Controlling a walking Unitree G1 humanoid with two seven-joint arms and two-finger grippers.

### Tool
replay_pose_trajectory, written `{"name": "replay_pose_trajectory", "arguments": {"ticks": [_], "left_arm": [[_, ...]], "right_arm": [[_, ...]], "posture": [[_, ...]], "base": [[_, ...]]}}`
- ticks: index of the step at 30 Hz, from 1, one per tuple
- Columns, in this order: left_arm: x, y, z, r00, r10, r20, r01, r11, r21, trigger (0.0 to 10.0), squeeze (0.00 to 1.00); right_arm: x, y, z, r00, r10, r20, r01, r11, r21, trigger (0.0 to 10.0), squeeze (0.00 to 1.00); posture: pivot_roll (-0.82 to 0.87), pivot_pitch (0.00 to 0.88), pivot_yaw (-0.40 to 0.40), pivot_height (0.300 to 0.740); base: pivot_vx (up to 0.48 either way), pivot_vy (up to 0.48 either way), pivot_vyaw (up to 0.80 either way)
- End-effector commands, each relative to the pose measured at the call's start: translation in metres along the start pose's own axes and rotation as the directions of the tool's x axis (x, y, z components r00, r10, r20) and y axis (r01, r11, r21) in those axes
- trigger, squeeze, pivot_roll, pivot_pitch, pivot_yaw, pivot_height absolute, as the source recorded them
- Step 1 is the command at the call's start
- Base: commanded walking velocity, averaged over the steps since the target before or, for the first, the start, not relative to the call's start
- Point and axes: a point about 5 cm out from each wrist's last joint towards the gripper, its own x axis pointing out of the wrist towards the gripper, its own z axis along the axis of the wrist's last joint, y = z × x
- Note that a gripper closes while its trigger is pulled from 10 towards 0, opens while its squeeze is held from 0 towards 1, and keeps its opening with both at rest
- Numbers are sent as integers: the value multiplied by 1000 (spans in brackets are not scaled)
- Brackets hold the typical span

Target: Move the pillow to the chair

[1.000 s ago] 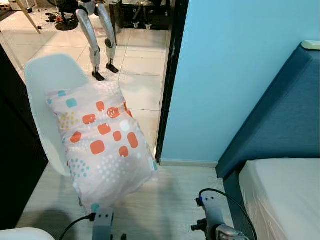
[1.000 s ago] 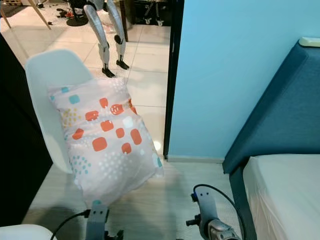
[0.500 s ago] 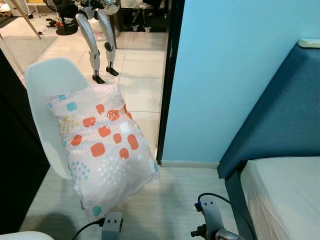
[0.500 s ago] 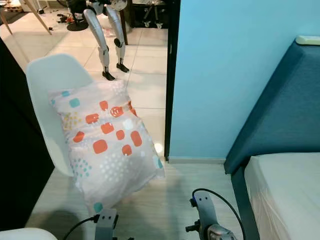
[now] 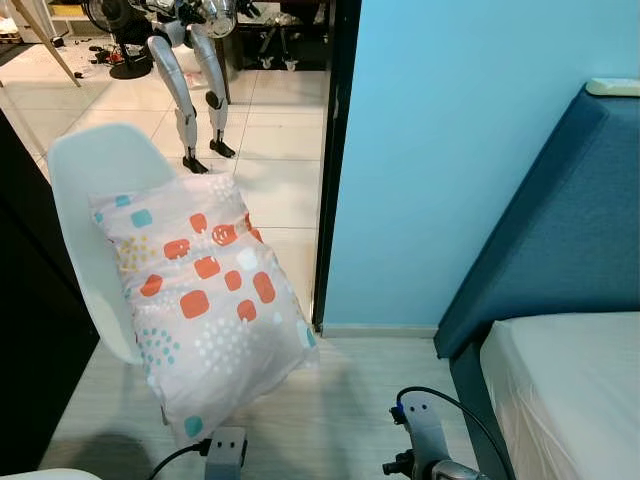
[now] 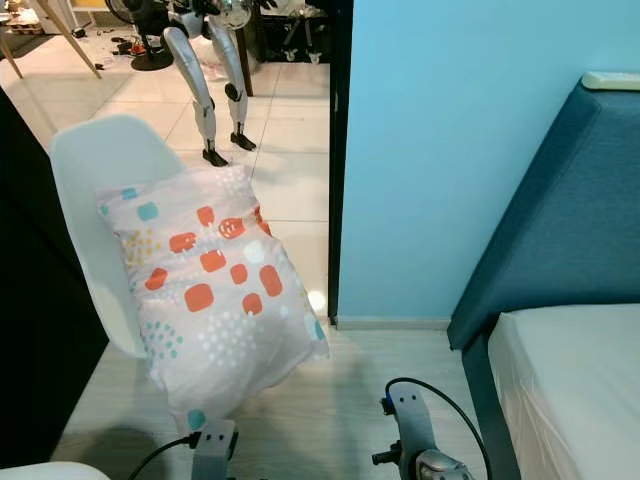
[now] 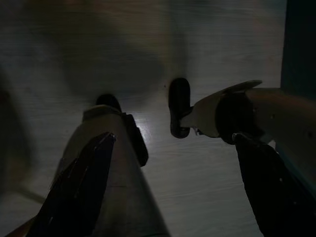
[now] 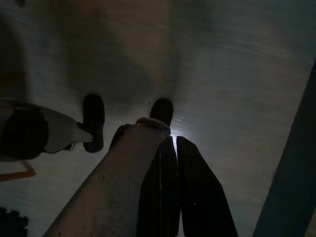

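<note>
From the left eye view, the pillow (image 5: 200, 300) with orange and blue spots lies on the white chair (image 5: 95, 190). It leans against the chair's back, and its lower end hangs over the front of the seat. Nothing is holding it. So the job looks done: the pillow is on the chair. All that may be left is to check that it does not slide off. Beside the chair is a blue wall (image 5: 450, 140), and on the right is a bed (image 5: 570, 390) with a dark blue headboard (image 5: 560, 230). Far back, on the tiled floor, stand the silver legs of another robot (image 5: 190, 80).

The right eye view shows the same scene. Both arms hang low at the bottom edge, away from the pillow.

In the left wrist view it is dark. The left gripper (image 7: 173, 182) points down at the pale wood floor (image 7: 207, 44), and its two black fingers (image 7: 84, 182) are spread wide apart with nothing between them. The robot's own feet stand below.

In the right wrist view, the right gripper (image 8: 175, 192) also points at the floor. Its two black fingers are pressed together and hold nothing.
</note>
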Motion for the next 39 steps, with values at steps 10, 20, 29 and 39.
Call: {"name": "replay_pose_trajectory", "arguments": {"ticks": [10,20,29,39], "left_arm": [[-2,-4,-17,997,4,-83,-2,1000,28,10000,0],[0,-6,-12,997,-6,-71,9,999,31,10000,0],[-11,19,-26,999,1,-52,0,1000,18,10000,0],[-14,34,-21,998,62,-13,-63,993,-99,10000,0]], "right_arm": [[-1,-1,-10,999,-6,-32,7,1000,11,10000,0],[-2,-2,-13,999,-3,-46,3,1000,11,10000,0],[-2,-3,-12,999,6,-48,-5,1000,22,10000,0],[1,6,0,1000,27,15,-29,991,134,10000,0]], "posture": [[-69,67,-25,733],[-69,58,-28,733],[-53,53,-28,733],[-85,49,-20,733]], "base": [[0,0,0],[0,0,0],[0,0,0],[0,0,-688]]}}
